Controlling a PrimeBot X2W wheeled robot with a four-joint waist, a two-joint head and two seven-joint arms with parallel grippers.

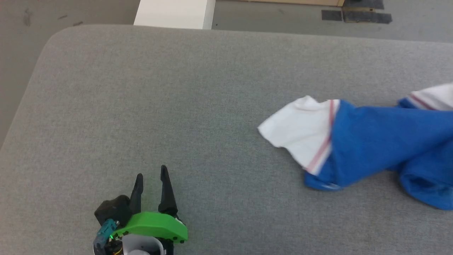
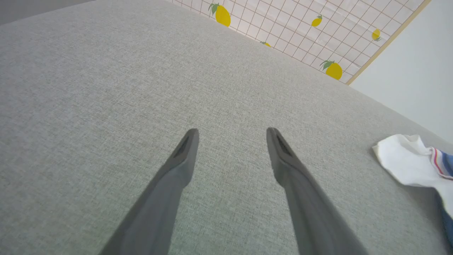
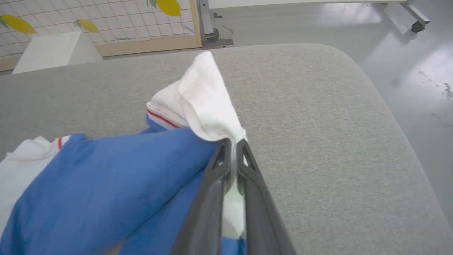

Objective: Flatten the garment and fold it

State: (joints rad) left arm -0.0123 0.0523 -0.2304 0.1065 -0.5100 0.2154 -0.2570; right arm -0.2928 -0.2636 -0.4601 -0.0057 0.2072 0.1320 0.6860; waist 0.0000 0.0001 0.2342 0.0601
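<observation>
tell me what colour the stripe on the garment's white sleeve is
Red, a thin stripe along the sleeve of the garment; clearest in the head view.

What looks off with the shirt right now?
The garment lies bunched and twisted at the right of the grey pad; one white sleeve splays toward the middle. The right gripper is shut on the other sleeve; the left gripper hangs open, apart from it. No damage visible.

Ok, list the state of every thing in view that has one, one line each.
shirt: bunched up on the gray pad, not flat, not folded.
left gripper: open, holding nothing, apart from the shirt.
right gripper: shut on the shirt's white sleeve.
</observation>
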